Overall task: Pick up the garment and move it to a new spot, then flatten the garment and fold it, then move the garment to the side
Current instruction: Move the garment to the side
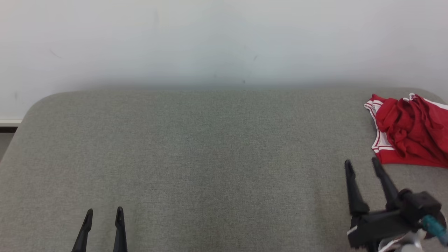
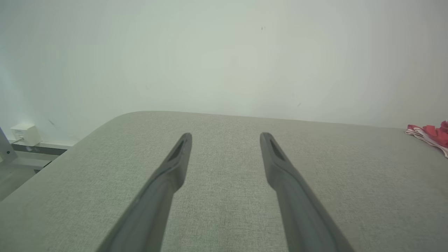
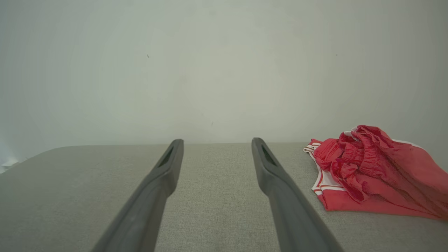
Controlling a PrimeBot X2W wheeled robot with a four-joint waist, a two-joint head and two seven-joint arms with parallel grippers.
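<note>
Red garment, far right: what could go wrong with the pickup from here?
1. The red garment lies bunched in folds; the open right gripper may pinch only a top layer, so it lifts tangled.
2. It sits at the right corner of the grey surface, partly cut off in the head view; a nudge could push it off.

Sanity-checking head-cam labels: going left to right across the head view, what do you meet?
In order: left gripper → right gripper → red garment, crumpled at the right edge of that view.
</note>
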